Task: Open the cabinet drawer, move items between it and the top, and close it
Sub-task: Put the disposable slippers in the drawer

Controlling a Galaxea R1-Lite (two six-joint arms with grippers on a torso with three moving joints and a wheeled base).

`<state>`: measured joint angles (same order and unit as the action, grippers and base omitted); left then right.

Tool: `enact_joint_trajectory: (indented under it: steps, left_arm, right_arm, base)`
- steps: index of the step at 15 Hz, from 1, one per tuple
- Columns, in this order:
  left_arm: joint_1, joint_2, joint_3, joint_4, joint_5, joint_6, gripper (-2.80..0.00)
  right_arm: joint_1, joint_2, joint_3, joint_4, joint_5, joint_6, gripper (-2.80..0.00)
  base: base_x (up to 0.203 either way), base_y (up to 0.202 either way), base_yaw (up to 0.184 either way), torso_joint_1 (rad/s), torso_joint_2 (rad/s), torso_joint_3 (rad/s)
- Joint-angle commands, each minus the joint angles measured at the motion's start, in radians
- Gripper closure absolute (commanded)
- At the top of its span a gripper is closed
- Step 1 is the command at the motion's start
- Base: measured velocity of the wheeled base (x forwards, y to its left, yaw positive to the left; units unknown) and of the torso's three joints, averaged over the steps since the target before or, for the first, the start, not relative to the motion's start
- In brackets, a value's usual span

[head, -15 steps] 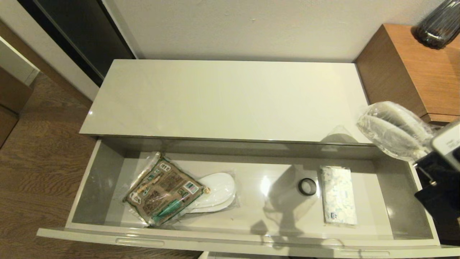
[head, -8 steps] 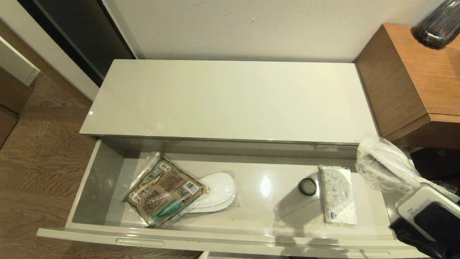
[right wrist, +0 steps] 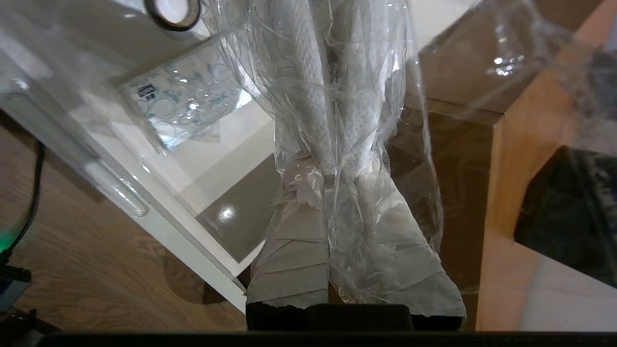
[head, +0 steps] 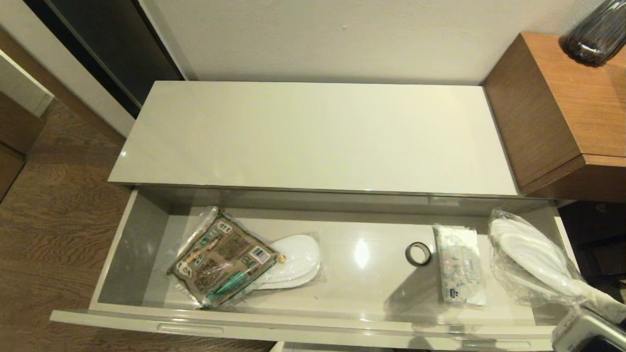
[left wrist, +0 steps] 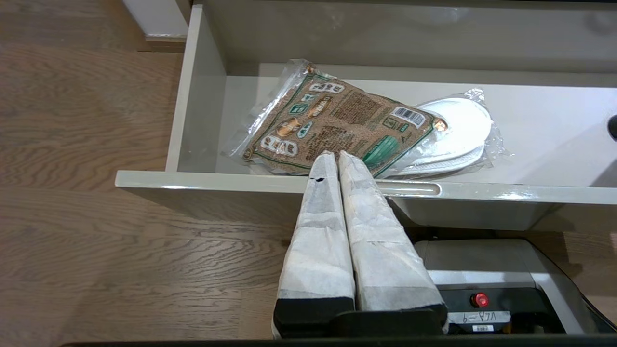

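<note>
The right end effector [right wrist: 332, 178] is clamped on the heel end of a wrapped slipper pair [head: 530, 254], the plastic bunched between its padded fingers [right wrist: 294, 250]. In the head view only a corner of that arm shows, at the lower right. The pair hangs over the far right end of the cabinet drawer [head: 117, 244], tilted, low inside it by the right wall; whether it touches the drawer floor I cannot tell.

Just beside it lies a tissue pack [head: 459, 264], then the black tape roll [head: 418, 253]. Well apart, toward the left end, the brown-and-green packet [head: 222, 256] lies partly over a second slipper pair [head: 296, 261]. The top [head: 313, 137] carries nothing visible.

The left end effector [left wrist: 335, 161] is pressed shut on nothing, parked low in front of the drawer (idle, by the look of it).

The step in hand looks like placing the slippers into the drawer. The next move calls for lowering the pair until it lies flat, clear of the tissue pack, then letting go and lifting straight out so the loose wrap does not snag. The drawer stands fully open, so closing remains.
</note>
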<state>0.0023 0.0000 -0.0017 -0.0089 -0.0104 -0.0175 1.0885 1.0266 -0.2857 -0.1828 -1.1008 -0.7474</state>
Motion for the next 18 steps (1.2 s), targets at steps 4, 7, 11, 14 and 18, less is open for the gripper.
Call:
enact_joint_trajectory:
  steps: [4,7,11,14,18]
  left_arm:
    - [0.000,0.002,0.000,0.000,0.000,-0.001,0.00]
    - [0.001,0.002,0.000,0.000,0.000,-0.001,0.00]
    - [0.000,0.002,0.000,0.000,0.000,-0.001,0.00]
    - [0.001,0.002,0.000,0.000,0.000,-0.001,0.00]
    - [0.000,0.002,0.000,0.000,0.000,-0.001,0.00]
  right_arm:
    - [0.000,0.079,-0.014,-0.001,0.066,-0.004,0.00]
    - [-0.001,0.166,-0.082,-0.007,0.137,0.004,0.00]
    - [-0.005,0.316,-0.241,-0.008,0.215,0.139,0.00]
    - [-0.005,0.445,-0.357,-0.009,0.233,0.330,0.00]
    - [0.000,0.613,-0.413,-0.011,0.237,0.647,0.00]
  base:
    - [0.000,0.000,0.000,0.000,0.00,0.000]
    - [0.000,0.000,0.000,0.000,0.00,0.000]
    - [0.000,0.000,0.000,0.000,0.00,0.000]
    - [0.000,0.000,0.000,0.000,0.00,0.000]
    - [0.000,0.000,0.000,0.000,0.00,0.000]
